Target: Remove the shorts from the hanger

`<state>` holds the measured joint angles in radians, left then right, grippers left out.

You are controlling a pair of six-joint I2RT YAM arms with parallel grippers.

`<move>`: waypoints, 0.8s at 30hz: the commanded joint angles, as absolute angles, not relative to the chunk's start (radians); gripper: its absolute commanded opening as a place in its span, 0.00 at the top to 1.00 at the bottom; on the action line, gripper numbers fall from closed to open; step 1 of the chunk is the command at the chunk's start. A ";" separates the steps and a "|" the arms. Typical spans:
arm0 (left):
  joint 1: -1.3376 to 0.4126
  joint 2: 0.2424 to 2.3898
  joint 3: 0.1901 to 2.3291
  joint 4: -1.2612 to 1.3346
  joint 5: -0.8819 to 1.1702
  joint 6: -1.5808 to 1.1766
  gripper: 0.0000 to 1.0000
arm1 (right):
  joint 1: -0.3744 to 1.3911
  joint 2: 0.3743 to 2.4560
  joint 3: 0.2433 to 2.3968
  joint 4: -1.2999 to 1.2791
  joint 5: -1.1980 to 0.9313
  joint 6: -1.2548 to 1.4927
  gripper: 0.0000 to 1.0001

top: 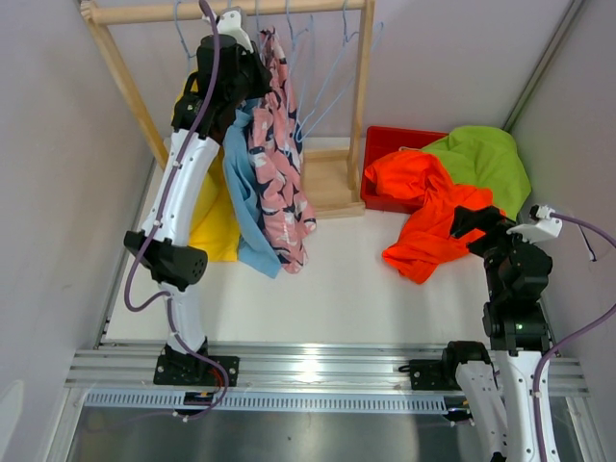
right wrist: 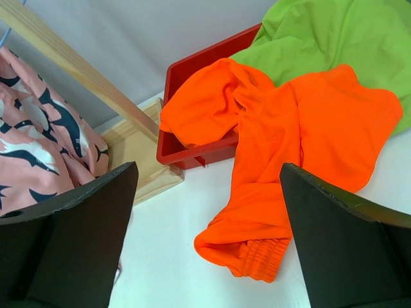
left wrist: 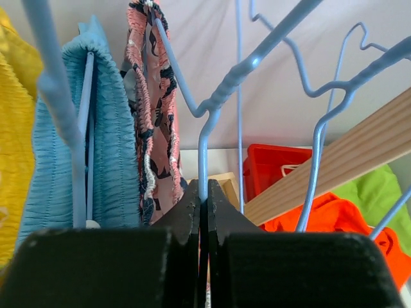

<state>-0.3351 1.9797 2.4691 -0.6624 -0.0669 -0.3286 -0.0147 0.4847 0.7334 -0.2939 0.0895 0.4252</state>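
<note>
Left hand pinched shut on a blue hanger at the rack, beside hanging yellow shorts, light blue shorts and pink shorts. Right hand spread wide over the counter, near orange shorts spilling from the red bin; green shorts lie across it.

Orange shorts, red bin on table

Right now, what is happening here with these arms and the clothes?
The left arm's fingers are shut on a blue hanger up at the wooden rack, where the yellow shorts, light blue shorts and pink patterned shorts hang. The orange shorts and lime green shorts are already off, lying on the red bin. The right arm's fingers are open above the table near the orange pair.
</note>
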 commanded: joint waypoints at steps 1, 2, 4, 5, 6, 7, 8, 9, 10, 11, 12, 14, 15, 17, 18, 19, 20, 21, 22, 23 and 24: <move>-0.327 1.942 2.522 -0.638 -0.129 -0.279 1.00 | -0.011 0.474 0.726 -0.268 0.087 0.431 0.01; -0.328 1.925 2.523 -0.638 -0.126 -0.267 1.00 | -0.012 0.474 0.724 -0.267 0.083 0.434 0.01; -0.336 1.901 2.529 -0.640 -0.126 -0.244 1.00 | -0.011 0.474 0.721 -0.255 0.069 0.440 0.01; -0.337 1.872 2.530 -0.640 -0.118 -0.236 1.00 | -0.011 0.474 0.722 -0.250 0.064 0.446 0.01; -0.342 1.855 2.539 -0.647 -0.115 -0.230 1.00 | -0.011 0.476 0.726 -0.241 0.061 0.449 0.01; -0.344 1.838 2.540 -0.650 -0.115 -0.229 1.00 | -0.011 0.474 0.729 -0.235 0.054 0.452 0.01; -0.344 1.800 2.539 -0.655 -0.109 -0.227 1.00 | -0.011 0.476 0.733 -0.229 0.048 0.454 0.00; -0.344 1.781 2.539 -0.661 -0.094 -0.224 1.00 | -0.011 0.477 0.745 -0.216 0.043 0.451 0.01; -0.344 1.761 2.537 -0.679 -0.087 -0.225 1.00 | -0.011 0.482 0.753 -0.209 0.031 0.453 0.01; -0.344 1.725 2.536 -0.690 -0.078 -0.222 1.00 | -0.011 0.485 0.762 -0.201 0.025 0.448 0.01; -0.344 1.707 2.533 -0.721 -0.055 -0.222 1.00 | -0.009 0.486 0.781 -0.186 0.018 0.445 0.01; -0.344 1.674 2.505 -0.755 -0.031 -0.222 1.00 | -0.009 0.500 0.807 -0.175 0.012 0.440 0.01; -0.345 1.636 2.481 -0.787 -0.008 -0.219 1.00 | -0.009 0.505 0.833 -0.169 -0.020 0.436 0.00; -0.347 1.585 2.421 -0.813 0.047 -0.212 1.00 | -0.009 0.520 0.860 -0.161 -0.032 0.434 0.01; -0.350 1.527 2.366 -0.837 0.063 -0.204 1.00 | -0.009 0.525 0.874 -0.160 -0.049 0.433 0.00; -0.353 1.494 2.299 -0.848 0.081 -0.196 1.00 | -0.009 0.531 0.902 -0.156 -0.058 0.434 0.01; -0.365 1.458 2.219 -0.862 0.084 -0.174 1.00 | -0.009 0.532 0.913 -0.150 -0.069 0.434 0.01; -0.374 1.377 2.179 -0.865 0.084 -0.161 1.00 | -0.009 0.535 0.925 -0.146 -0.098 0.436 0.01; -0.385 1.337 2.133 -0.870 0.081 -0.150 1.00 | -0.009 0.535 0.943 -0.143 -0.118 0.437 0.00; -0.406 1.298 2.014 -0.882 0.077 -0.126 1.00 | -0.011 0.540 0.953 -0.134 -0.142 0.437 0.01; -0.419 1.258 1.973 -0.888 0.069 -0.117 1.00 | -0.008 0.543 0.962 -0.129 -0.202 0.440 0.01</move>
<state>-0.3809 1.3415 2.1036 -0.8600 0.0383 -0.1905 -0.0139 0.5339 0.9016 -0.1947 -0.0795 0.4431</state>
